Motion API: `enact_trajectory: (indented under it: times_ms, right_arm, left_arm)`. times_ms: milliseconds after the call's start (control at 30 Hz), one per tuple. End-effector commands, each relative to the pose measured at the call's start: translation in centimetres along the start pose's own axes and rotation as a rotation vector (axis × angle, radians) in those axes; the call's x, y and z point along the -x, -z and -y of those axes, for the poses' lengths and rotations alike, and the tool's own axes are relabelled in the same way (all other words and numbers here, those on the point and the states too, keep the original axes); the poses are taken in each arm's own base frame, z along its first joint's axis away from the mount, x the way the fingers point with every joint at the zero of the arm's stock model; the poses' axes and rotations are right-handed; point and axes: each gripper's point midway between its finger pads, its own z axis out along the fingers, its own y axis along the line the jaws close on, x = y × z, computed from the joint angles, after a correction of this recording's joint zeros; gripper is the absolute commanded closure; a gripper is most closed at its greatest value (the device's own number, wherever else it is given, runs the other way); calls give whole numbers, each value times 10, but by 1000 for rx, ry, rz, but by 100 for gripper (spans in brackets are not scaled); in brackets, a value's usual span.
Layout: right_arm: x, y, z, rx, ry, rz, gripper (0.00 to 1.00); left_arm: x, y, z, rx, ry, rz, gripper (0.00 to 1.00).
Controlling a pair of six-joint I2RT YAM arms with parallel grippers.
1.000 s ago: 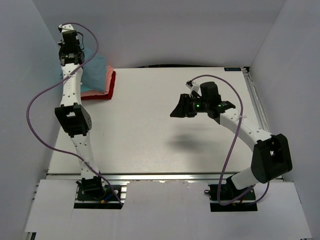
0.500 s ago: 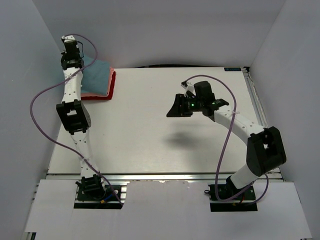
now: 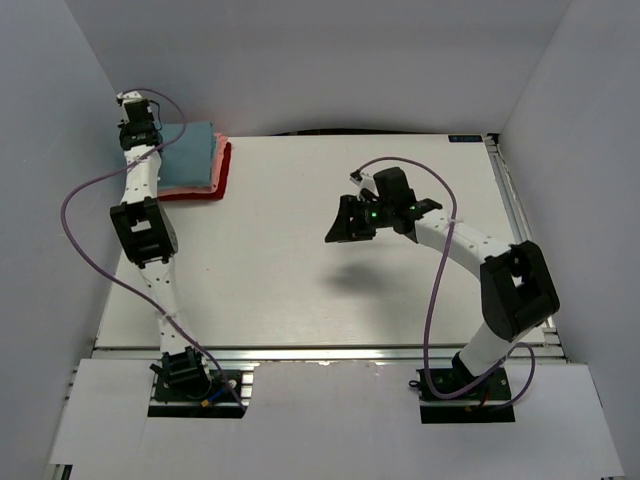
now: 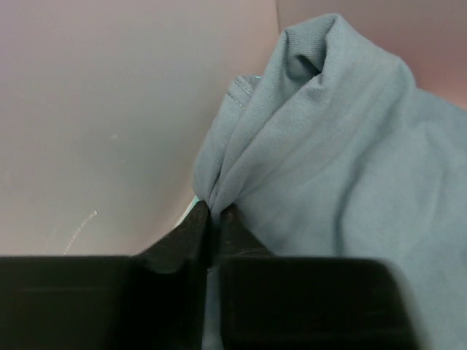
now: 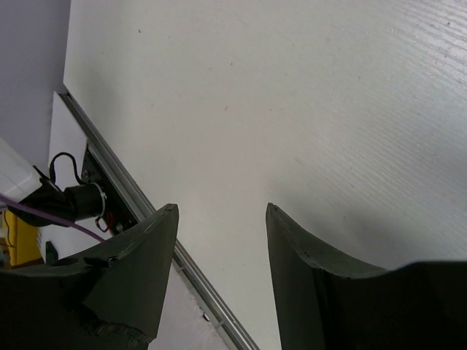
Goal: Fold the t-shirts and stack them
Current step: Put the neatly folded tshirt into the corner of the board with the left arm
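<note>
Left claw (image 4: 214, 213) is clamped on a fold of the slate-blue t-shirt (image 4: 328, 168), which covers all but the edges of the pink t-shirt (image 3: 213, 166) and red t-shirt (image 3: 223, 178); right claw (image 5: 221, 219) stands apart above the counter (image 5: 292, 109).

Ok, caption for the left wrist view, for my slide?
Left gripper pinches a bunched fold of the blue tee, jaws nearly closed on the cloth.

The white table (image 3: 300, 200) bears a stack of folded t-shirts (image 3: 195, 158) in its far-left corner.
</note>
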Motion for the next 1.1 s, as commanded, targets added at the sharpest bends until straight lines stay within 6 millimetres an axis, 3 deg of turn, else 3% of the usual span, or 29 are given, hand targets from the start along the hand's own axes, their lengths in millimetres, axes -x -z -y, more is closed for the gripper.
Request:
enact_trajectory:
  times_ms: [0,100,233,267,300,333,400,433,567,600,633,667,733,767,833,867,900,933,1000,1067]
  right_arm:
    - [21,-4,-20,51,42,42,42]
    - [19,-9,-23,61,45,31,42]
    - [15,-13,-30,73,46,22,42]
    - [12,-14,-32,76,50,19,42]
    - [11,-15,-32,74,51,17,42]
    - [10,-15,-33,72,51,17,42]
    - [9,-15,-33,63,59,23,42]
    - [6,-16,-32,58,57,19,42]
    - [8,-9,-23,-14,65,67,38]
    - [11,-1,-24,-33,75,91,37]
    - [15,3,-13,-99,71,122,36]
    - [17,8,-10,-131,70,141,32]
    - [24,27,-9,-189,84,201,30]
    - [30,43,-5,-244,87,258,29]
    - [36,65,7,-335,77,320,26]
    - [38,81,2,-344,91,362,22]
    - [38,90,3,-361,90,384,20]
    - [35,101,11,-413,91,396,18]
    - [37,125,1,-417,112,460,11]
    - [34,146,-9,-409,135,503,11]
  left_arm:
    - [20,4,-10,23,45,56,78]
    - [29,10,-12,20,60,73,43]
    - [62,33,-18,0,115,139,22]
    - [78,45,-21,-19,142,170,20]
    - [79,45,-19,-27,148,171,19]
    - [99,61,-24,-42,172,213,17]
    - [111,77,-22,-81,201,236,11]
    - [131,97,-27,-98,227,280,8]
    - [155,142,-13,-203,241,310,2]
    - [156,153,-8,-226,239,309,2]
    - [151,161,-2,-245,235,285,2]
    - [161,187,4,-272,240,307,2]
    - [142,203,18,-304,222,255,2]
    - [133,225,29,-332,209,245,2]
    - [116,246,39,-356,200,205,2]
    - [115,269,40,-383,210,206,2]
    - [85,269,42,-387,190,120,2]
    - [72,279,48,-407,206,89,2]
    - [35,301,45,-442,199,24,2]
    - [13,318,45,-476,219,-9,2]
